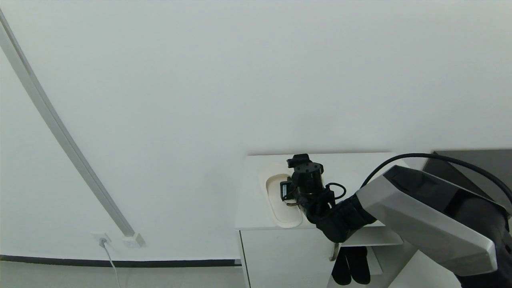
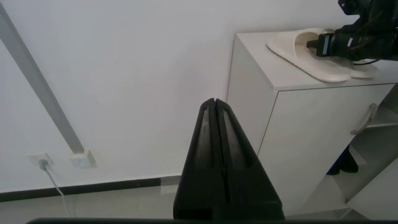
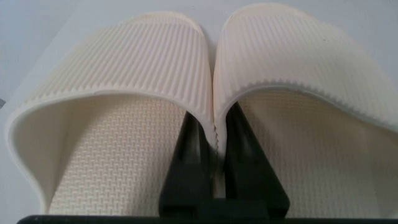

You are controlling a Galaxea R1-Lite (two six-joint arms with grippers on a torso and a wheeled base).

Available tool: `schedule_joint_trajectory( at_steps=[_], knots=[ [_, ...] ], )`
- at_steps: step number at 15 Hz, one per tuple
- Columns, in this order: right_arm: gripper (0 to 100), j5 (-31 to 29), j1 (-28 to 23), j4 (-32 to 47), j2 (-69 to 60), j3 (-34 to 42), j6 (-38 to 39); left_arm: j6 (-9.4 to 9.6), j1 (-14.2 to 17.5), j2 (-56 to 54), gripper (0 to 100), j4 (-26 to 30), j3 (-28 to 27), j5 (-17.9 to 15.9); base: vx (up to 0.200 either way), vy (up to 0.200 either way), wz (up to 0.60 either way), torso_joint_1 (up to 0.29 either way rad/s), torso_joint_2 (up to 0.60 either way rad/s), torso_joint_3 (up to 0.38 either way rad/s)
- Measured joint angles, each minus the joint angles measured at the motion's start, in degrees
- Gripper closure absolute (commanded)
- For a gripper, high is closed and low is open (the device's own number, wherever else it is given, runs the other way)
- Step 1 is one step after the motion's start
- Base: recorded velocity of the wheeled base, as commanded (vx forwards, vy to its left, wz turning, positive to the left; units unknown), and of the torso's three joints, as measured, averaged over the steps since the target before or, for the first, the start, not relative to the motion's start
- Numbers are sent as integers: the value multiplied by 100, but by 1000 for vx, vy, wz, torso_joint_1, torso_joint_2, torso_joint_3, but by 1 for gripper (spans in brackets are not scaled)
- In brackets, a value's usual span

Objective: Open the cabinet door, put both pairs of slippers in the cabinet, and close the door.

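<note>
Stowing step, to judge by the layout: black slippers (image 1: 352,270) lying inside the open right-hand compartment of the cabinet (image 1: 250,200), cream slippers (image 1: 285,216) on the cabinet top, toward its left front corner. Closed across that cream pair, the right gripper (image 3: 214,124): one finger inside each slipper, the two inner strap walls pinched between.

Next, probably: lift clear of the top, carry out past the front edge, lower, and slide into the open compartment without catching the shelf (image 1: 380,238) or dropping either slipper from the pinch. Door closing after that.

Off the cabinet's left side and well apart, the left gripper (image 2: 216,118), fingers pressed together on nothing.

From the right wrist view: the pinch itself, up close. From the head and left wrist views: the cabinet's open side and the dark pair within.
</note>
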Motion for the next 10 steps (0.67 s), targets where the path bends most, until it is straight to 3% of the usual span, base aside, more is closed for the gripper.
schedule_joint_trajectory(
  at_steps=[6, 10],
  knots=[
    [100, 6, 2, -22, -343, 269, 6, 0, 0, 0, 100, 0, 0, 2, 0, 0, 0, 0, 0, 0],
    [100, 140, 90, -239, -1313, 1565, 6, 7, -2, 0, 100, 0, 0, 2, 0, 0, 0, 0, 0, 0]
  ],
)
